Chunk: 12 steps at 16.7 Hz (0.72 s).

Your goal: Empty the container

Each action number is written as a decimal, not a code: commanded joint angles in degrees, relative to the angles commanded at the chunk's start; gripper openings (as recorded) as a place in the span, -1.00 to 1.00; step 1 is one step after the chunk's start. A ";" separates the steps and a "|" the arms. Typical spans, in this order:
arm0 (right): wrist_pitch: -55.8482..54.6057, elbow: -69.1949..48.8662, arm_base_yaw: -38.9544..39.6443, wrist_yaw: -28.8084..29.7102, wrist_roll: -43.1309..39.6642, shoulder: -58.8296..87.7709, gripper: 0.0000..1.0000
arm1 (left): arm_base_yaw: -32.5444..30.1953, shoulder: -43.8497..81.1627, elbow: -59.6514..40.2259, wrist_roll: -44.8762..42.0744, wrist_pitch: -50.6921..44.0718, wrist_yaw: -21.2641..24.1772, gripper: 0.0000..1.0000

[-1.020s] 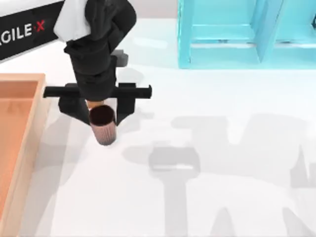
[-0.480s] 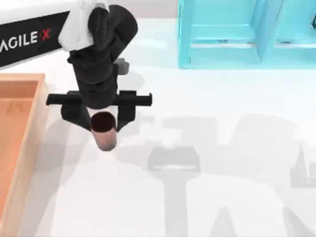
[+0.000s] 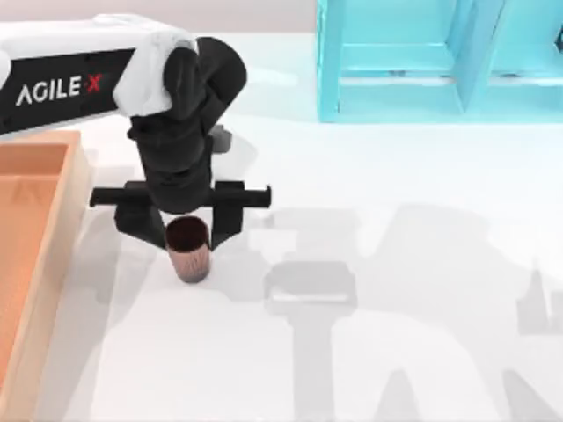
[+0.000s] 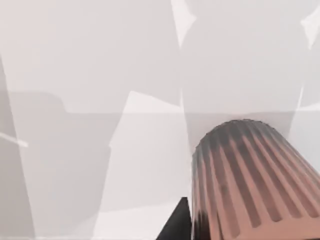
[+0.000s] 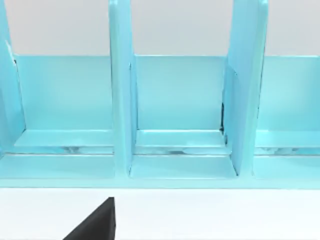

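The container [image 3: 53, 257], a large shallow wooden box with a tan rim and orange-brown inside, lies at the table's left edge. Just to its right, my left gripper [image 3: 186, 230] points down and is shut on a small dark brown ribbed cup [image 3: 188, 251], one black finger on each side. The cup stands upright, out over the white table, outside the container. The left wrist view shows the cup's ribbed wall [image 4: 250, 185] close up above the white tabletop. In the right wrist view, one dark fingertip [image 5: 95, 222] of my right gripper shows, facing the shelf unit.
A turquoise shelf unit [image 3: 440, 61] stands at the back right of the table, and its open compartments [image 5: 180, 100] face the right wrist camera. White tabletop [image 3: 396, 290] with arm shadows stretches to the right of the cup.
My left gripper has carried the cup toward the table's front and a little right, away from the back edge. The cup stays upright in the fingers.
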<state>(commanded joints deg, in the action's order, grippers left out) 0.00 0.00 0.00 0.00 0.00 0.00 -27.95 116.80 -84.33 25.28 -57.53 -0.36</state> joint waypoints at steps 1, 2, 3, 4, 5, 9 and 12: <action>0.00 0.00 0.00 0.00 0.00 0.00 1.00 | 0.00 0.00 0.00 0.00 0.00 0.00 -0.85; 0.00 0.00 0.00 0.00 0.00 0.00 1.00 | 0.00 0.00 0.00 0.00 0.00 0.00 -0.70; 0.00 0.00 0.00 0.00 0.00 0.00 1.00 | 0.00 0.00 0.00 0.00 0.00 0.00 -0.55; 0.00 0.00 0.00 0.00 0.00 0.00 1.00 | 0.00 0.00 0.00 0.00 0.00 0.00 -0.40; 0.00 0.00 0.00 0.00 0.00 0.00 1.00 | 0.00 0.00 0.00 0.00 0.00 0.00 -0.25; 0.00 0.00 0.00 0.00 0.00 0.00 1.00 | 0.00 0.00 0.00 0.00 0.00 0.00 0.36; 0.00 0.00 0.00 0.00 0.00 0.00 1.00 | 0.00 0.00 0.00 0.00 0.00 0.00 0.81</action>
<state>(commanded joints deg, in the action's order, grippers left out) 0.00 0.00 0.00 0.00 0.00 0.00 -27.95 116.80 -84.33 25.28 -57.53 -0.36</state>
